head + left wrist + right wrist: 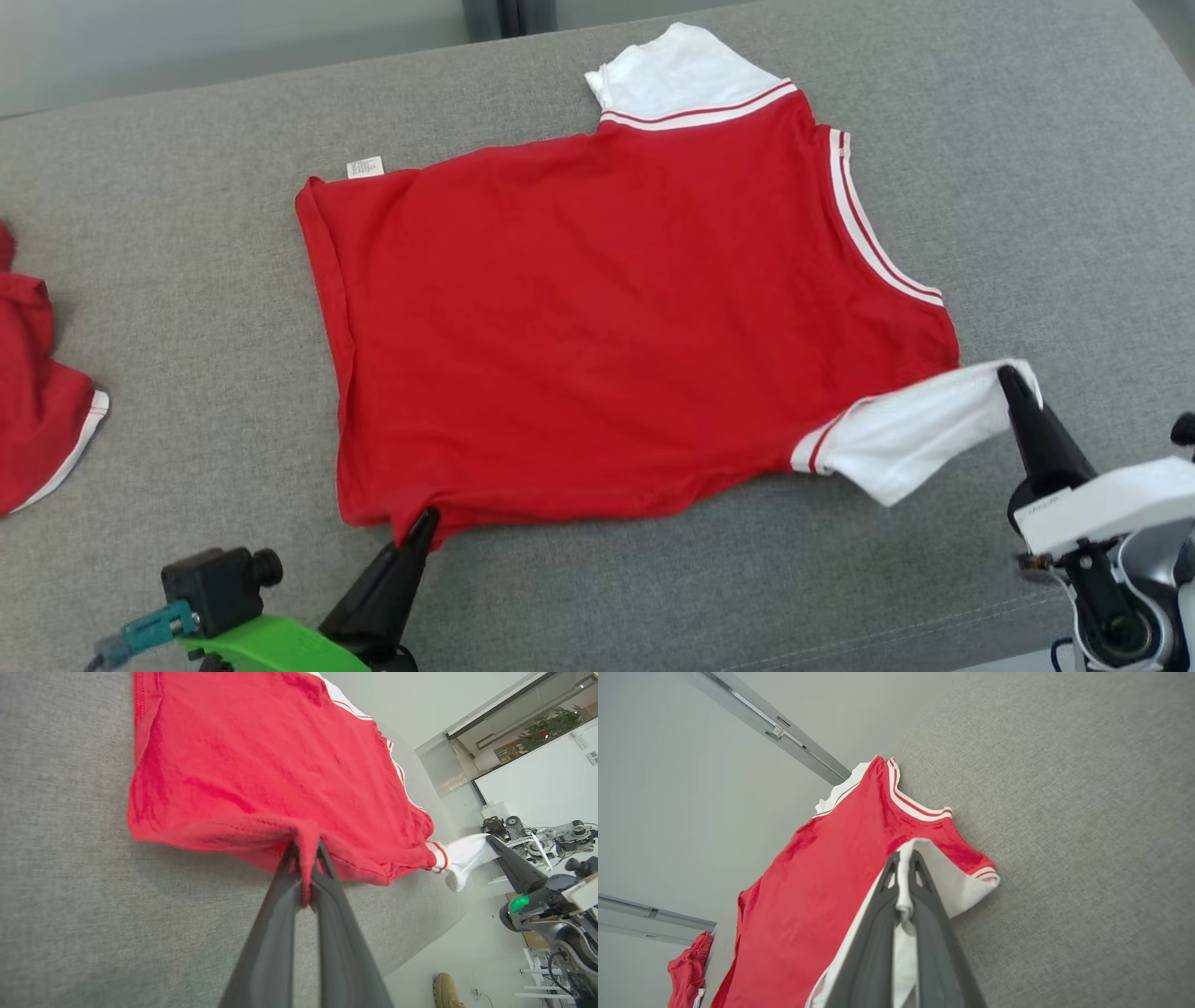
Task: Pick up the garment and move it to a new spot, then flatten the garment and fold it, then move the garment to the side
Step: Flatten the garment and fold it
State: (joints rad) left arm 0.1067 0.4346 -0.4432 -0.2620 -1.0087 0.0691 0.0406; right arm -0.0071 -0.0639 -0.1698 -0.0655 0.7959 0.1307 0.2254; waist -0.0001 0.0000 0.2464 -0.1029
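The garment [607, 327] is a red T-shirt with white sleeves and red-white striped trim, spread nearly flat on the grey padded table [187, 187]. My left gripper [425, 523] is shut on the shirt's near hem corner; in the left wrist view a fold of red cloth [306, 858] is pinched between its fingers [280, 914]. Over at the right, my right gripper [1010, 378] is shut on the edge of the near white sleeve [915, 434], lifting it slightly. White sleeve cloth [903, 882] runs between its fingers [873, 933] in the right wrist view.
Another red garment with white trim [37, 392] lies bunched at the table's left edge. The shirt's far white sleeve [681, 70] points toward the back edge. A person's tan shoe [446, 991] stands on the floor beyond the table's near side.
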